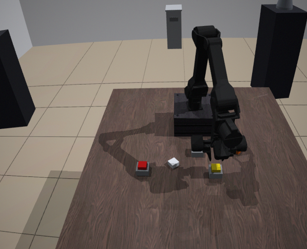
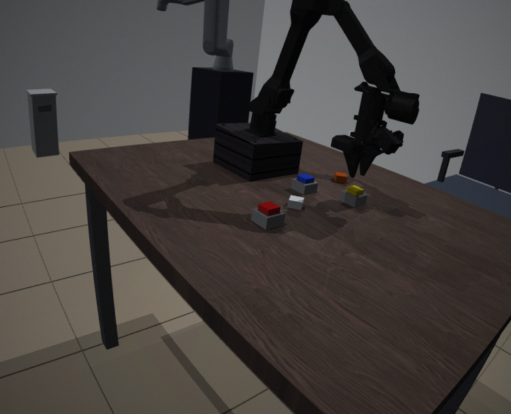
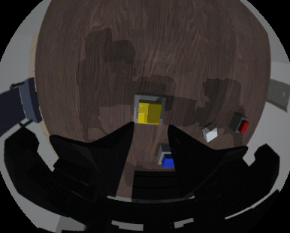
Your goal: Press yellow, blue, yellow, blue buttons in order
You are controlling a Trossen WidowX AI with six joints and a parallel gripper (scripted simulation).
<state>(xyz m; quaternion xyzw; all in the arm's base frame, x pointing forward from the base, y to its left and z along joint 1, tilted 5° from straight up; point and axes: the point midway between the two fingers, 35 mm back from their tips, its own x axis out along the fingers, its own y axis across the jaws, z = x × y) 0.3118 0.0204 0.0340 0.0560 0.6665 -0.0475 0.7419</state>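
On the dark wooden table (image 1: 121, 214) (image 2: 336, 276) (image 3: 159, 37), relative to the jaws: yellow button (image 1: 215, 167) (image 2: 354, 191) (image 3: 150, 113) below; blue button (image 1: 197, 153) (image 2: 305, 178) (image 3: 168, 161), white block (image 1: 173, 163) (image 2: 296, 202) (image 3: 211, 133), red button (image 1: 142, 165) (image 2: 269, 207) (image 3: 243, 126) to one side; orange block (image 1: 238, 152) (image 2: 340, 178) opposite.

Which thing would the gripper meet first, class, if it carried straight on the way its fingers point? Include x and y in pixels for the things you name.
Probably the yellow button (image 1: 215, 167) (image 2: 354, 190) (image 3: 149, 113), just ahead of the gripper (image 1: 216, 159) (image 2: 358, 175) (image 3: 151, 126); depth is unclear, so it might narrowly miss.

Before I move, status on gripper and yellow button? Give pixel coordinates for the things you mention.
Gripper (image 1: 216, 159) (image 2: 358, 174) (image 3: 151, 126) partly open, nothing held. Yellow button (image 1: 215, 167) (image 2: 354, 190) (image 3: 149, 113) up, just below the fingertips, untouched. Nothing seen between them.
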